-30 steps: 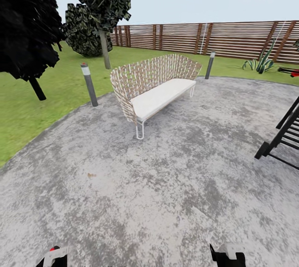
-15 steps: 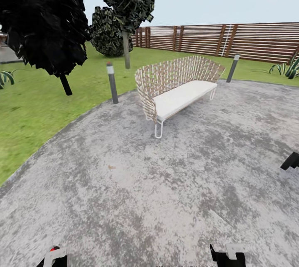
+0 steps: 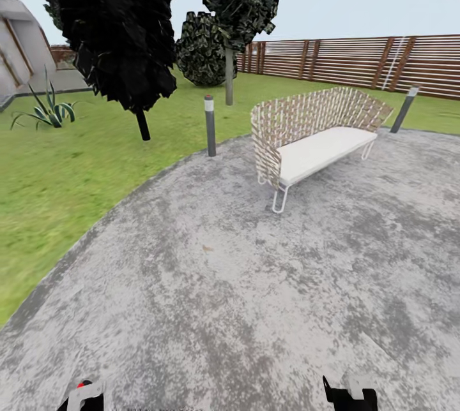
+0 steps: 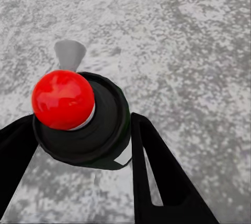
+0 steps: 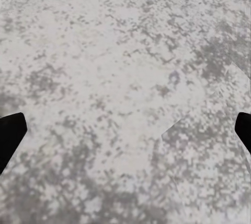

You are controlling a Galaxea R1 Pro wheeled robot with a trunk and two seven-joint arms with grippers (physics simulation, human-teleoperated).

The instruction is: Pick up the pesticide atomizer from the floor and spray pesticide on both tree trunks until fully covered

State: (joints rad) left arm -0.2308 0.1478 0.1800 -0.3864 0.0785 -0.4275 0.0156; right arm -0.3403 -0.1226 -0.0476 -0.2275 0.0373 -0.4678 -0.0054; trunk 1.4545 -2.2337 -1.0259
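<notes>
My L gripper (image 4: 78, 130) pinches the atomizer (image 4: 83, 122), red knob up. R gripper (image 5: 125, 130) spread wide over grey paving (image 3: 255, 283). Bench (image 3: 316, 136), tree (image 3: 229, 73) ahead on lawn (image 3: 70, 175).

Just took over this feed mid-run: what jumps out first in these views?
A woven wicker bench with a white seat stands on the grey mottled paving, right of centre. Left of it a black-leaved tree rises from the green lawn. In the left wrist view, the left hand holds a dark round bottle topped by a glossy red ball.

Bench (image 3: 319, 143) on paving (image 3: 255, 296), lawn (image 3: 64, 175) left, fence (image 3: 358, 63) behind
</notes>
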